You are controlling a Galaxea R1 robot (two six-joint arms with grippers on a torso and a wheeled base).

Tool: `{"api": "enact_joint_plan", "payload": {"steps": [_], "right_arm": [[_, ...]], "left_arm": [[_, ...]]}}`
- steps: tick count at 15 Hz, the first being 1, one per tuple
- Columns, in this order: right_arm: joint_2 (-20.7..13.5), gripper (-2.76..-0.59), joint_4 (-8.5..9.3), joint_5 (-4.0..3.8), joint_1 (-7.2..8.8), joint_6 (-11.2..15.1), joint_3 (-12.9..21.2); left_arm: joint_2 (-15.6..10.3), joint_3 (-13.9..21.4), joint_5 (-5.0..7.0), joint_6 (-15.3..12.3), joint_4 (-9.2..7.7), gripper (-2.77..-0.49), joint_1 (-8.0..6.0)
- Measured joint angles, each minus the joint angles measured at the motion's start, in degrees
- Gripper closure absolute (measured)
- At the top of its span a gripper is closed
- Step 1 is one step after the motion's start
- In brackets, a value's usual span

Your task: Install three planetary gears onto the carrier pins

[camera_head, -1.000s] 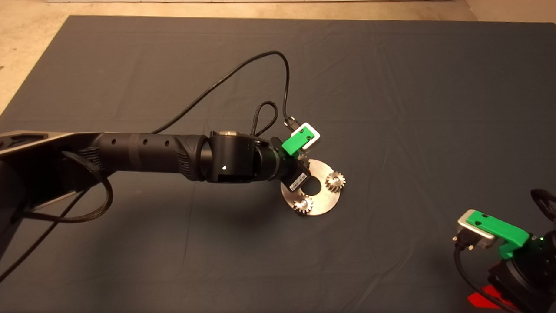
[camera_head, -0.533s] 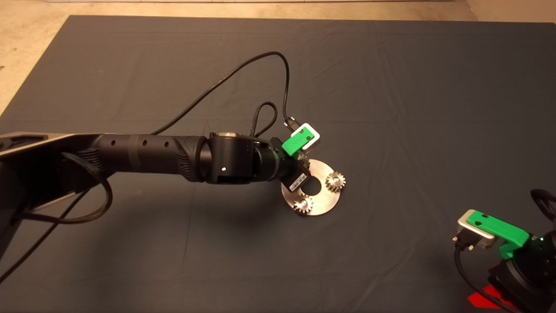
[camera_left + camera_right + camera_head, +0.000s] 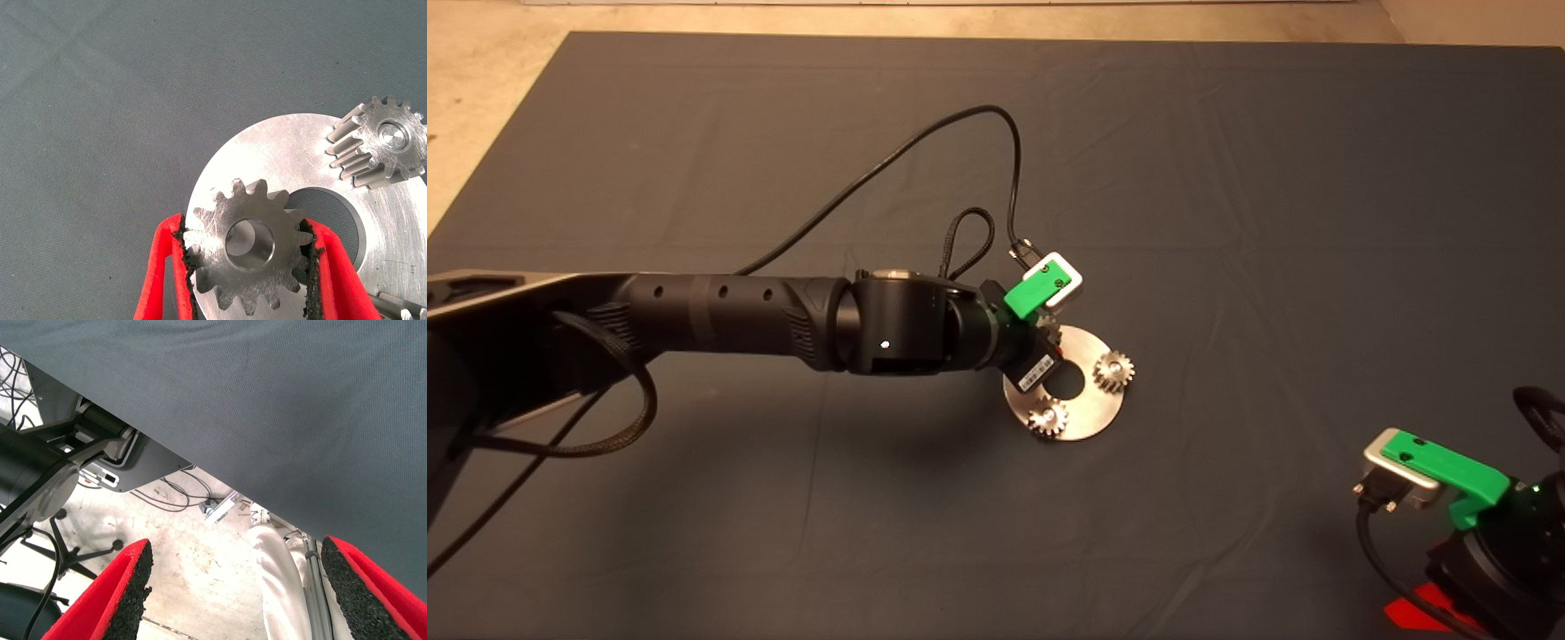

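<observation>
Left gripper (image 3: 248,267) is clamped on the third gear (image 3: 248,241), held over the disc (image 3: 280,157) edge; only bare disc shows through its bore, seating unconfirmed. Two planetary gears (image 3: 1113,369) (image 3: 1048,417) already sit on their carrier pins (image 3: 392,133). Remaining, by judgement: line up with the pin, press home and release. Right gripper (image 3: 233,587) parked at the mat (image 3: 1227,178) edge, fingers half open, empty.

Head camera overhead; wrist cameras close.
Head and left wrist views share the disc (image 3: 1064,382) (image 3: 280,160); right wrist looks past the mat (image 3: 267,393) edge.
</observation>
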Motion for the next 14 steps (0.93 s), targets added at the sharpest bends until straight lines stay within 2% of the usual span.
{"api": "enact_joint_plan", "payload": {"steps": [7, 14], "right_arm": [[0.13, -1.86, 0.00, -0.01, 0.00, 0.02, 0.00], [0.11, -1.86, 0.00, 0.00, -0.02, 0.02, 0.00]], "left_arm": [[0.31, -1.55, -1.99, 0.90, -0.17, -0.59, -0.18], [0.26, -1.82, -2.47, 1.30, -0.24, -0.59, -0.32]]}}
